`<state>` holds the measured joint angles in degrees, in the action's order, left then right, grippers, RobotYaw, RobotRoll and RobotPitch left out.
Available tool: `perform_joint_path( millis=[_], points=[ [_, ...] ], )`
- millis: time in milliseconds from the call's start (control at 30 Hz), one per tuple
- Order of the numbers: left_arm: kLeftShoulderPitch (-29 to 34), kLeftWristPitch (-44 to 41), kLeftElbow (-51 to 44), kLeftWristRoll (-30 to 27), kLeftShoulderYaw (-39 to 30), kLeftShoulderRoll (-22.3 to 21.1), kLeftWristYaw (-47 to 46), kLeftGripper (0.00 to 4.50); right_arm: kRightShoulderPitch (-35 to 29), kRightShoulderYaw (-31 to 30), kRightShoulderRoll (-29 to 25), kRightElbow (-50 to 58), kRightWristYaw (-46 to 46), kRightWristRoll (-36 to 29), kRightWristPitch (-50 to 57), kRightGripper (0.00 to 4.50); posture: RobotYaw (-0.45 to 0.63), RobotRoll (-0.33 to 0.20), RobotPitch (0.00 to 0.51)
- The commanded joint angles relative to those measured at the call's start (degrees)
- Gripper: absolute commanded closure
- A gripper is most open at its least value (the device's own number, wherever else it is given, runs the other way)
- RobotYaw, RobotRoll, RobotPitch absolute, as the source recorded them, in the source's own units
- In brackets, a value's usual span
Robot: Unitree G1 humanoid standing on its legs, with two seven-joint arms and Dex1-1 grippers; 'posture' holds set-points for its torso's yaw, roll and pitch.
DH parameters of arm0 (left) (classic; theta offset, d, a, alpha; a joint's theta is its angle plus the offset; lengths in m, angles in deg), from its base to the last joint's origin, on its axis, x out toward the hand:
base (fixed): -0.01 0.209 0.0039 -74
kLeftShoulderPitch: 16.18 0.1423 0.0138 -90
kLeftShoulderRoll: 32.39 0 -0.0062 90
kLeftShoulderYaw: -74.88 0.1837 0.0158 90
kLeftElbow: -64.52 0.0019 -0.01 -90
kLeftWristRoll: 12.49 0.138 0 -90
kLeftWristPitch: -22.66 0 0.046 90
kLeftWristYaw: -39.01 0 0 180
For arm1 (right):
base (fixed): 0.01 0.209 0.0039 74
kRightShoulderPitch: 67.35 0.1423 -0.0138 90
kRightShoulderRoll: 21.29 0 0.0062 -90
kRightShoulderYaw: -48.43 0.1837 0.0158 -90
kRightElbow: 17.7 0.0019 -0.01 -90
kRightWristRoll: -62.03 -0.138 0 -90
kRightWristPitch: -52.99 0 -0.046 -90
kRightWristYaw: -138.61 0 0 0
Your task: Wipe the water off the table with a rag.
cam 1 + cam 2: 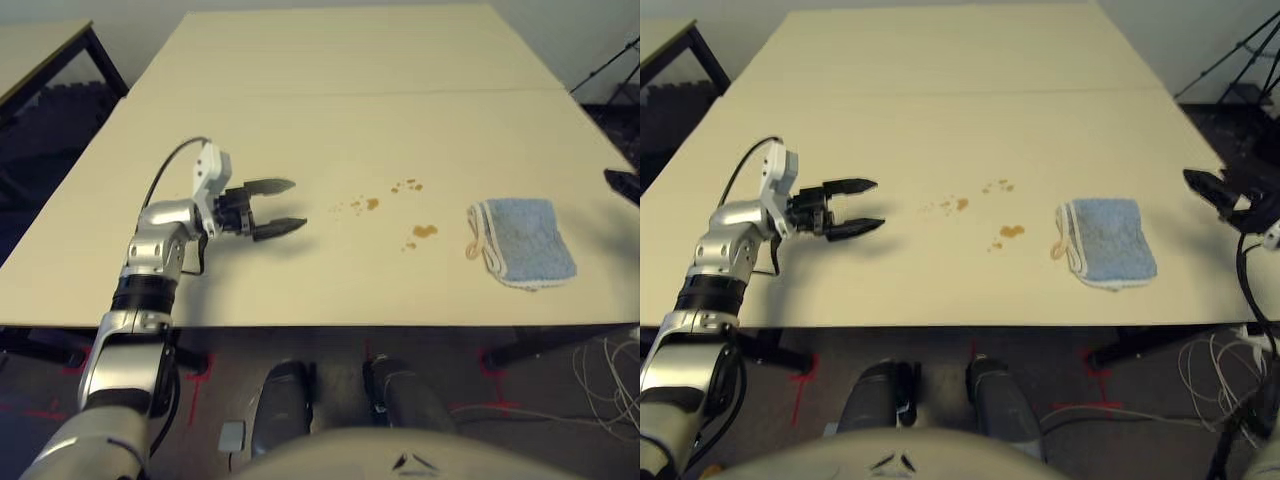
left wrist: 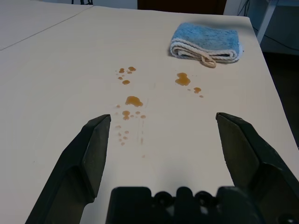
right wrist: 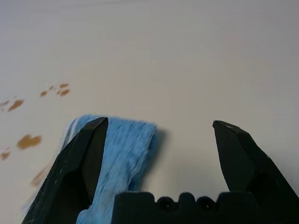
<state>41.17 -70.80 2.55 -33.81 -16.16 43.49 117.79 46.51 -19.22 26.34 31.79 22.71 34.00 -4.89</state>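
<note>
No texts, labels, brands, numbers or signs are being shown legibly on anything in the scene; no lettering of any kind is being made readable, near or far.

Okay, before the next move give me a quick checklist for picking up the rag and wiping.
Right jaws open: ok
Left jaws open and free of anything: ok
Rag lying folded on the table, in front of the right arm: ok
Right jaws lined up around the rag: not ok, they are off to its right
Water wiped off: not ok, brownish spots remain
Rag dry: cannot tell
</note>
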Motion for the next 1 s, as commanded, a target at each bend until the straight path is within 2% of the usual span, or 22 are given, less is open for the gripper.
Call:
perform_joint_path(
  millis=[33, 233, 400, 1000],
  points=[
    [-0.2, 0.6, 1.0, 0.7, 0.6, 0.1, 0.6, 0.00, -0.6, -3.9, -2.4, 2.5, 4.0, 1.2, 4.8, 0.02, -0.27, 0.000, 0.073],
    [0.2, 0.8, 0.8, 0.7, 0.6, 0.1, 0.6, 0.00, -0.1, -9.9, -2.2, 3.8, 7.1, 4.5, 6.2, 0.02, -0.27, 0.000, 0.072],
    [0.6, 0.7, 0.3, 0.6, 0.6, -0.1, 0.5, 0.00, 1.1, -13.4, 0.1, 1.3, 6.4, 8.3, 2.4, 0.02, -0.25, 0.000, 0.079],
    [2.1, 0.1, -1.8, 0.5, 0.3, -1.0, 0.0, 0.00, 7.7, -16.4, 8.1, -10.3, 5.0, 14.9, -5.4, 0.02, -0.23, 0.000, 0.091]
  ],
)
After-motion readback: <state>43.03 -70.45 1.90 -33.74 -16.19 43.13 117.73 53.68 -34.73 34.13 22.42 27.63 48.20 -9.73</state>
